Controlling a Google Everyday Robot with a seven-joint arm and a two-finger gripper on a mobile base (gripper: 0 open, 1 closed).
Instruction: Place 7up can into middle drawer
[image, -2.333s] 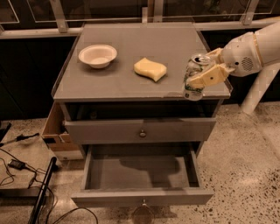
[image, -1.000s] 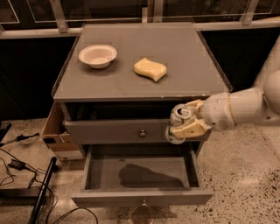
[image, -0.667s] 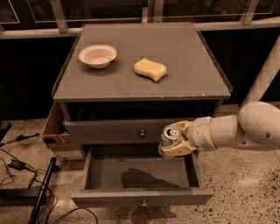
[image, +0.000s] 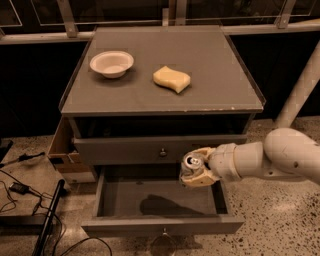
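The 7up can, pale with a silver top and pull tab, is held upright in my gripper. The gripper is shut on it and comes in from the right on a white arm. The can hangs above the right part of the open middle drawer, a wide shallow grey drawer with a flat floor and a small round knob at its front. The can's shadow falls on the drawer floor to the left below it. The can is clear of the floor.
The cabinet top holds a white bowl and a yellow sponge. The upper drawer is shut behind the can. A cardboard box and cables lie at the left. A white pole stands at the right.
The gripper carried the can from the cabinet top's right edge down and left, past the upper drawer front, to above the open middle drawer.
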